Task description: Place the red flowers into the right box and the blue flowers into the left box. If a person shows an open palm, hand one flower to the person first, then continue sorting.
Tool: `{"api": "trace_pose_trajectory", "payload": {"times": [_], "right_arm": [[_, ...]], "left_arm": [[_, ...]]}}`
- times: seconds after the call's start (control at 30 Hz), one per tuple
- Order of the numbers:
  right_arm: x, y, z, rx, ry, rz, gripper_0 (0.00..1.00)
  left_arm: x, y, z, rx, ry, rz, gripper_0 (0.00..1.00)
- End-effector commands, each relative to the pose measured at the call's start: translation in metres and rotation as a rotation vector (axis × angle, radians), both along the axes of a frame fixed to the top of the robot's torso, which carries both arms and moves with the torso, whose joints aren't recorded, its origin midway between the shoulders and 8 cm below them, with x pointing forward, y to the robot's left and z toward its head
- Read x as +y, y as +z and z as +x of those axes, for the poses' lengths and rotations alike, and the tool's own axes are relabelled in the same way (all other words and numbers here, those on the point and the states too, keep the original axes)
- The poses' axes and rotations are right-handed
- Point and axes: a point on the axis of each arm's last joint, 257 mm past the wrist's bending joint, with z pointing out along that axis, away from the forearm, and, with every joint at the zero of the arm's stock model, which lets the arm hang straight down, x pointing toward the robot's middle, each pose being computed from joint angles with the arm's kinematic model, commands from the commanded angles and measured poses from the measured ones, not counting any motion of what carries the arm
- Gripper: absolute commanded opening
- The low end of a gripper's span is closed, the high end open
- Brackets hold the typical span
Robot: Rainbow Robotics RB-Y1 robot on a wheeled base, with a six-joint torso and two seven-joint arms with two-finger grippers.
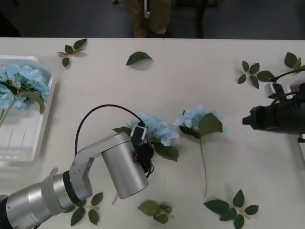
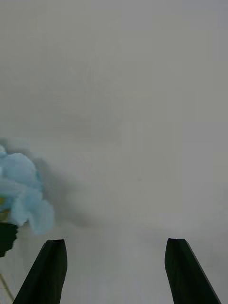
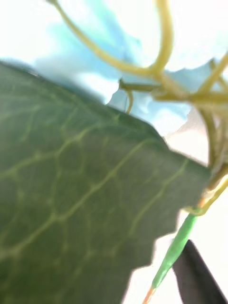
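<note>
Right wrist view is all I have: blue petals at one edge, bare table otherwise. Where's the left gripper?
Observer: The left gripper is down at a blue hydrangea near the table's middle, its green stem close in the left wrist view.
Operator: Anything sorted yet?
Observer: One blue hydrangea cluster lies in the left box.
Operator: And my petals?
Observer: A second loose hydrangea lying between the arms, facing your open right gripper.

L gripper [image 1: 143, 153] hidden under its wrist; blue flower [image 1: 155, 130] partly covered; left box [image 1: 28, 151] cut off.
</note>
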Motion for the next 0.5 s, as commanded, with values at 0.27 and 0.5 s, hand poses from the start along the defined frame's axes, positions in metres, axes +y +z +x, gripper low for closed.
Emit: {"api": "trace_pose_trajectory", "payload": {"times": [0.27,0.5], "right_arm": [[0.088,-0.015,-0.061,-0.030,0.168,-0.021,0.60],[0.125,-0.051,-0.058,-0.068,0.232,-0.103,0.60]], "left_arm": [[-0.026,0.018,0.012,-0.053,-0.052,-0.028,0.00],[-0.003,0.033,0.030,-0.035,-0.057,0.004,0.00]]}}
